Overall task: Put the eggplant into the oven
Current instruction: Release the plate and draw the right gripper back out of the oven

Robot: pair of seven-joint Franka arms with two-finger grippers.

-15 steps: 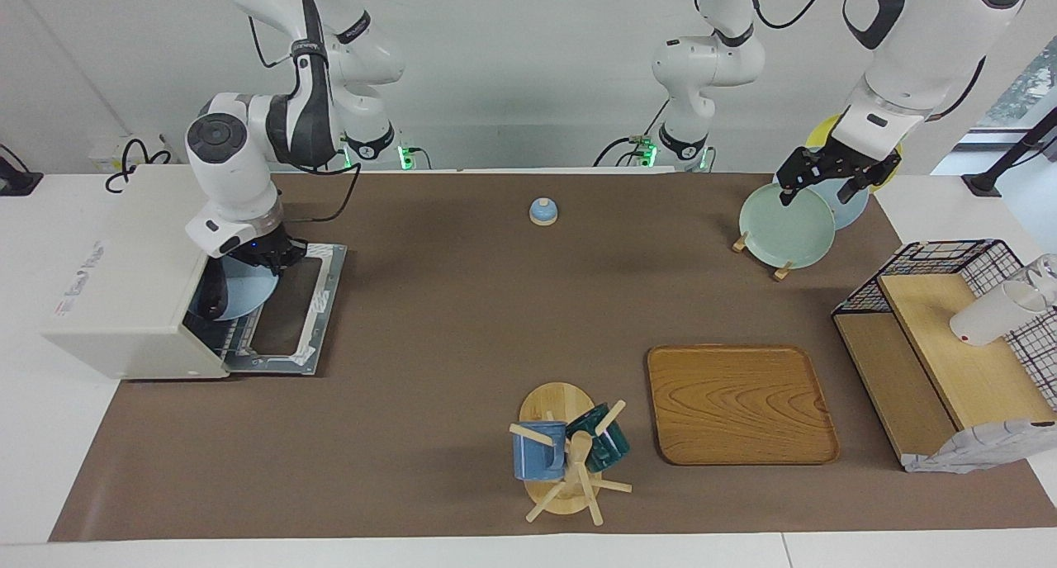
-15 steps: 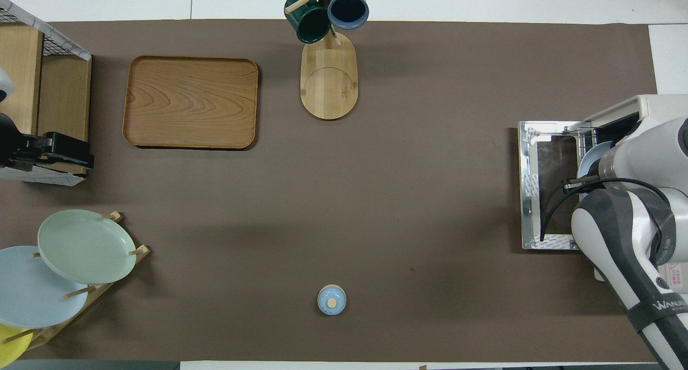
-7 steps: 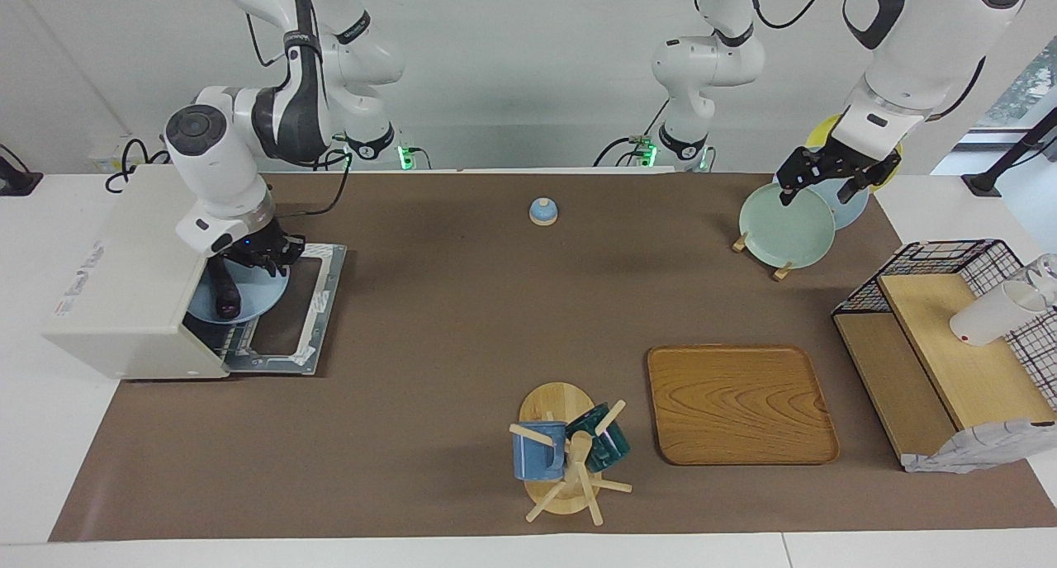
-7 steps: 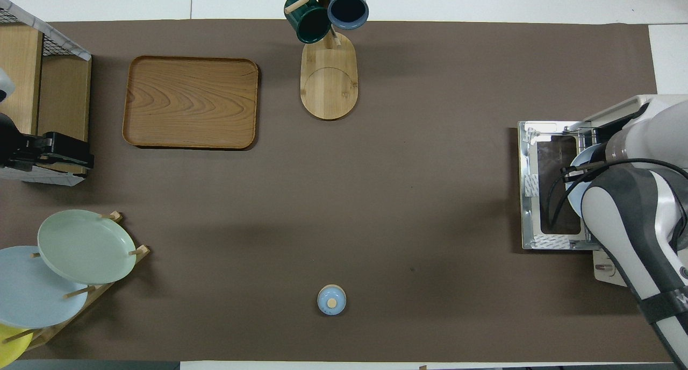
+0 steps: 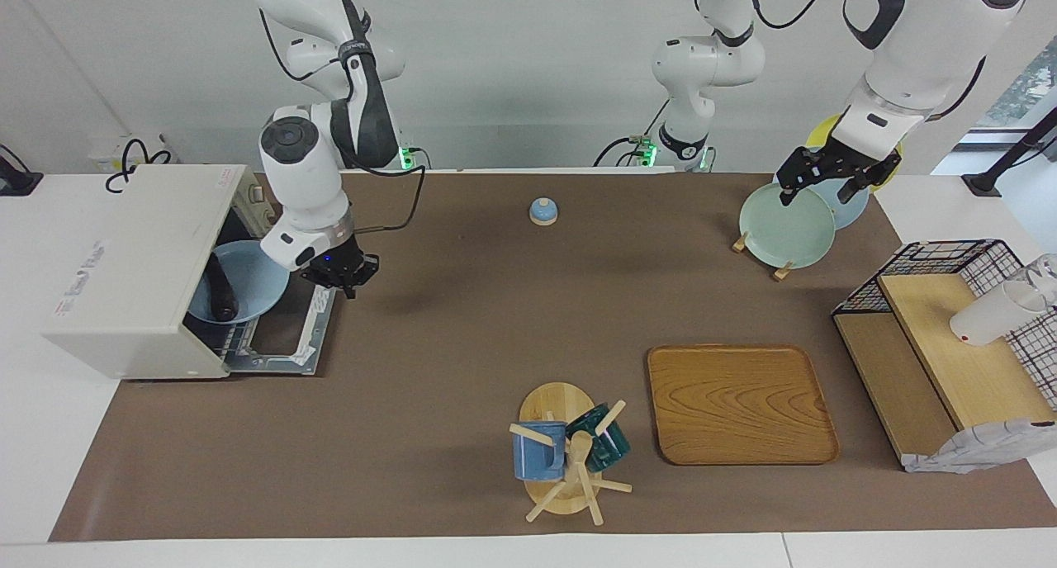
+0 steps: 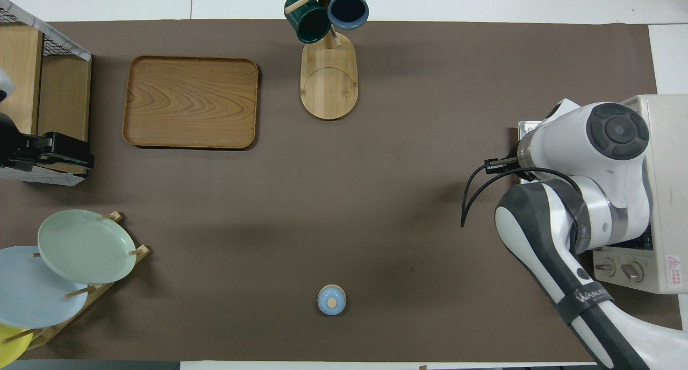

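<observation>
One eggplant (image 5: 220,290) lies on one blue plate (image 5: 248,291) inside my oven (image 5: 132,271). My right gripper (image 5: 340,274) hovers empty over the door (image 5: 301,328), seemingly shut; my left gripper (image 5: 826,176) waits open near three racked plates (image 5: 784,225).

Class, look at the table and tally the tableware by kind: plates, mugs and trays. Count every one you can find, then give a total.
Plates: 4 (pale green plate, light blue plate, yellow plate, blue plate inside the oven)
Mugs: 2 (blue mug, dark green mug)
Trays: 1 (wooden tray)
Total: 7
</observation>
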